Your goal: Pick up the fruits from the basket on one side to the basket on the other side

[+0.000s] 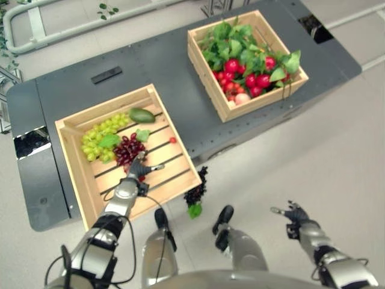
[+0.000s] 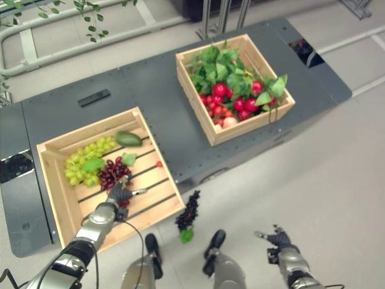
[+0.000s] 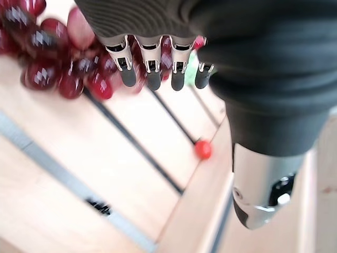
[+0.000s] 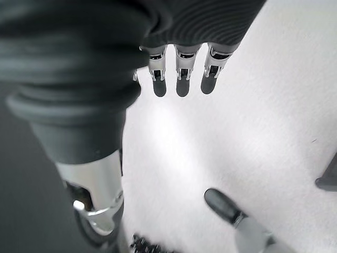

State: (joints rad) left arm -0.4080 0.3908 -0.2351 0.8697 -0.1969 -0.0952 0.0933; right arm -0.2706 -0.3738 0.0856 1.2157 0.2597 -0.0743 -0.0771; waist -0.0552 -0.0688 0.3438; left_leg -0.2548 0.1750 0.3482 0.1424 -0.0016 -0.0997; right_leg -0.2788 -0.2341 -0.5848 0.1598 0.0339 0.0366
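Fruits sit in two wooden crates on the grey surface [image 1: 162, 66]. Near crate [image 1: 78, 129], centre left of the head views: green grapes [image 1: 102, 137] with a leaf on top, an avocado [image 1: 142, 115] by the crate's far wall, a bunch of dark red grapes [image 1: 126, 150], and one small red berry [image 1: 172, 139] lying alone on the slats toward the right wall.

Far crate [image 1: 207, 84], upper right of the frame: red round fruits [image 1: 255, 80] packed under a heap of green leaves [image 1: 231, 39], one pale fruit [image 1: 242, 98] at the near corner.

My left robot hand [image 1: 139, 167] is inside the near crate, at the near edge of the dark red grapes. In the left wrist view my fingers [image 3: 153, 78] are spread open above the red grapes; they do not have hold of the bunch. My thumb points right, over bare slats.

A bunch of black grapes [image 1: 196, 191] with a green leaf lies on the floor [image 1: 325, 150], just off the near crate's front right corner, bottom centre of the frame.

My right robot hand [image 1: 295, 215] hangs over the floor at lower right, well apart from both crates, fingers relaxed and holding nothing.

A flat black bar [image 1: 106, 74] lies on the surface beyond the near crate.
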